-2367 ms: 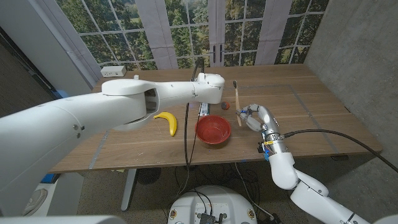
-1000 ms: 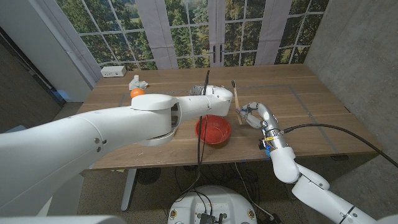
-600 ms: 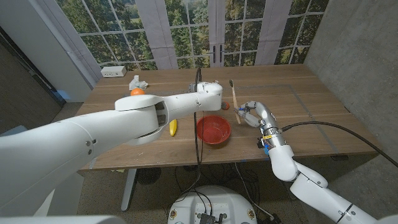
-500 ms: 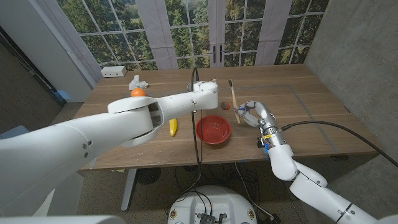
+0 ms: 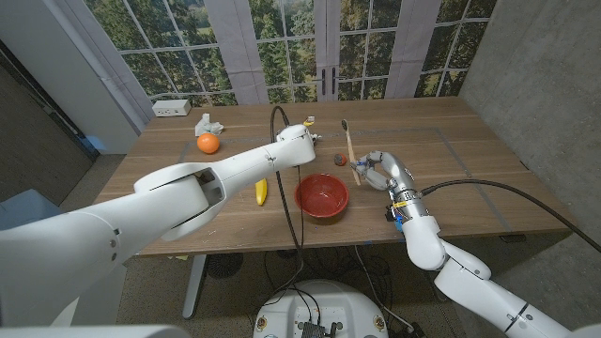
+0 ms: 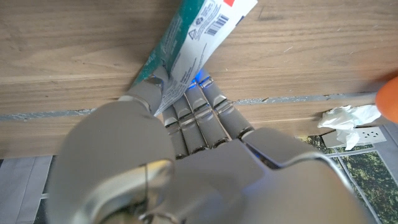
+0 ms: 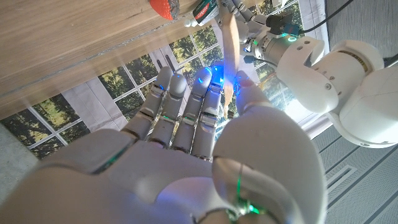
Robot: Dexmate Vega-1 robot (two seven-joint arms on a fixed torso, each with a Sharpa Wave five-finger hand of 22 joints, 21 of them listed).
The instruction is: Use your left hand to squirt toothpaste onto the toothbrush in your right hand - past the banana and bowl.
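flat toothpaste tube in left robot hand, slim wooden toothbrush in right robot hand

My left hand holds the toothpaste tube behind the bowl, left of the toothbrush standing in my right hand. The banana lies left of the bowl, the orange farther back-left.

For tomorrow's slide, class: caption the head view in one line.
Left hand grips the toothpaste tube, with the upright toothbrush in the right hand, beyond banana and red bowl.
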